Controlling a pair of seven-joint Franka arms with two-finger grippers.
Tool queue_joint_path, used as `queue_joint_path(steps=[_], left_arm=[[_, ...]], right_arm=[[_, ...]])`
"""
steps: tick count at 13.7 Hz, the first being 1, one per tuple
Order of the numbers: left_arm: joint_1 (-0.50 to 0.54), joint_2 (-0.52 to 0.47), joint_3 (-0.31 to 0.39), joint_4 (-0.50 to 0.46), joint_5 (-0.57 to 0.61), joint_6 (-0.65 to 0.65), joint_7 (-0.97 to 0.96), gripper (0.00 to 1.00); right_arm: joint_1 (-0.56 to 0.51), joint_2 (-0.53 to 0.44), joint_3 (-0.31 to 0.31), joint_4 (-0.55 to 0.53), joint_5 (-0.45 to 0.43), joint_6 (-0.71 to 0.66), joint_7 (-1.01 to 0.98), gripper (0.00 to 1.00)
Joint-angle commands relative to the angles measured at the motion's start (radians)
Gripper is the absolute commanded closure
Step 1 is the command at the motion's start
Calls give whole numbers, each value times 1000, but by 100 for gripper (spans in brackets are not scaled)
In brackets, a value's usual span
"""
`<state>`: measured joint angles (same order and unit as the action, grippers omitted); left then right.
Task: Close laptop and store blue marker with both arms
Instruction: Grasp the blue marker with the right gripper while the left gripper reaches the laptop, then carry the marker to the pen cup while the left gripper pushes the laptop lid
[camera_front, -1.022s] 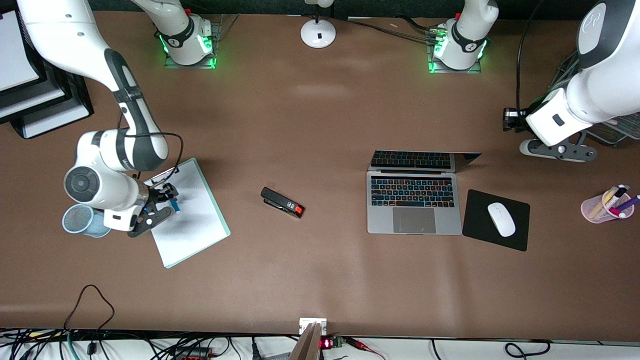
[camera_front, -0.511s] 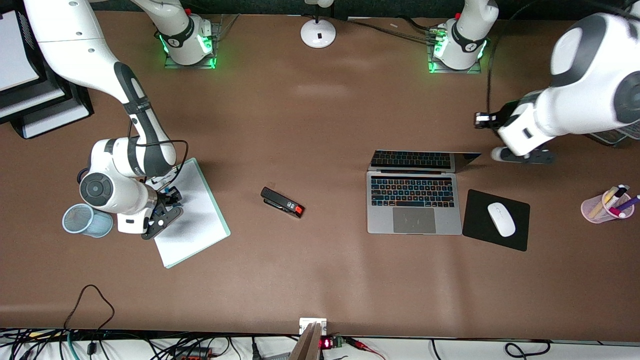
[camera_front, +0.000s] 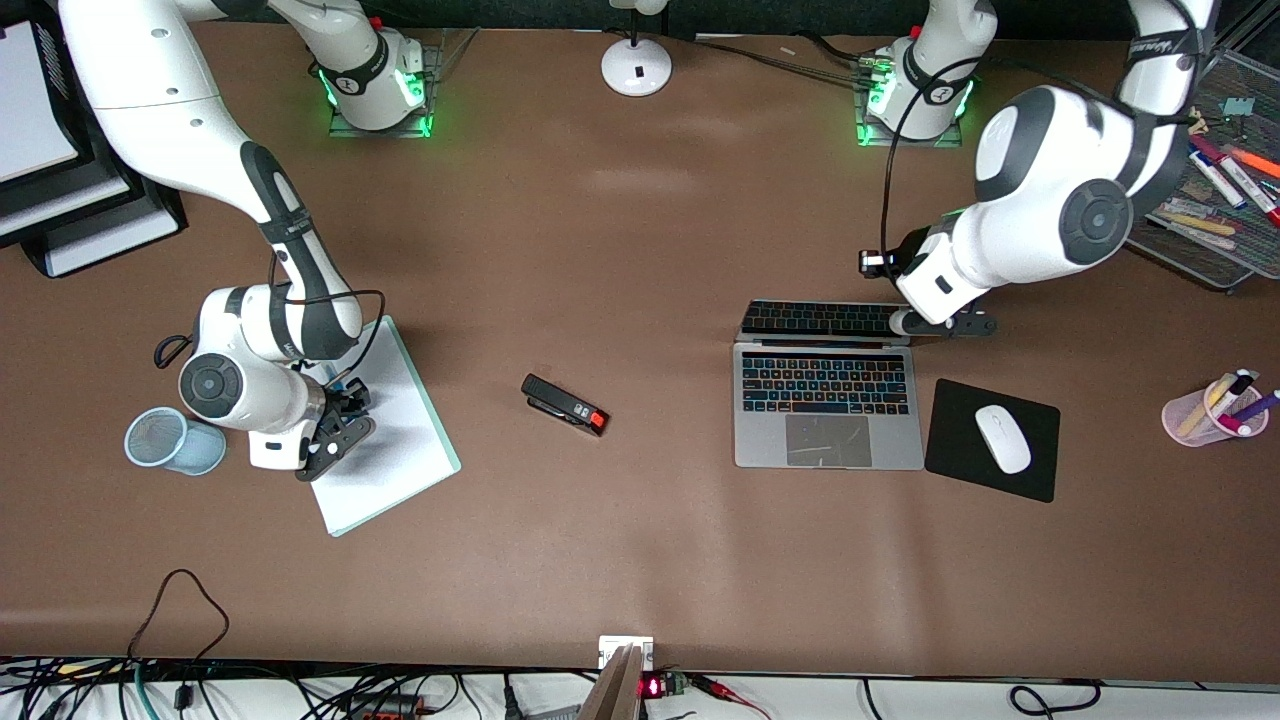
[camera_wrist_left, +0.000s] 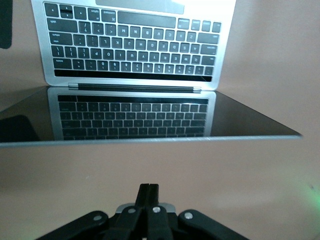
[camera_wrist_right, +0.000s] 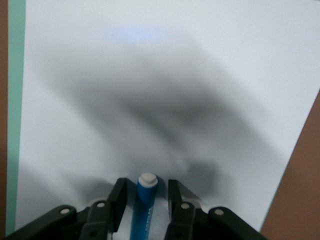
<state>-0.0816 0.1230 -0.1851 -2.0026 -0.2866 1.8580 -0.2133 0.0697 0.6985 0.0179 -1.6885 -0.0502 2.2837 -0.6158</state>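
Silver laptop (camera_front: 828, 400) open; blue marker (camera_wrist_right: 145, 192) lying on white pad (camera_front: 385, 430)

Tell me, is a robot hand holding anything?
Not yet. The right gripper is closing on the blue marker just below its whitish end. The left gripper is shut, holding nothing.

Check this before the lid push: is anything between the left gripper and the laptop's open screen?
Nothing visible. The left gripper, fingers shut, hangs at the back of the laptop lid's top edge, only bare table between them.
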Motion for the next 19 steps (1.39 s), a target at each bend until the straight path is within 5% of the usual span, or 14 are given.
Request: queue_joint_path(steps=[1, 2, 5, 8, 12, 19], left_arm=[[8, -46, -42, -115, -19, 133, -3, 100], [8, -46, -42, -145, -17, 194, 5, 100], [3, -37, -48, -160, 3, 317, 14, 100], [3, -33, -51, -150, 217, 423, 11, 100], [6, 52, -50, -79, 227, 490, 11, 100], [10, 249, -48, 88, 228, 558, 11, 100]], right_arm=[[1, 6, 0, 13, -8, -4, -12, 90], [-1, 1, 0, 16, -7, -4, -10, 100], [-4, -40, 0, 29, 1, -23, -9, 100], [-24, -79, -6, 100, 15, -126, -36, 100], [-131, -86, 0, 226, 194, -227, -296, 100], [-289, -42, -1, 283, 475, -221, -757, 100]])
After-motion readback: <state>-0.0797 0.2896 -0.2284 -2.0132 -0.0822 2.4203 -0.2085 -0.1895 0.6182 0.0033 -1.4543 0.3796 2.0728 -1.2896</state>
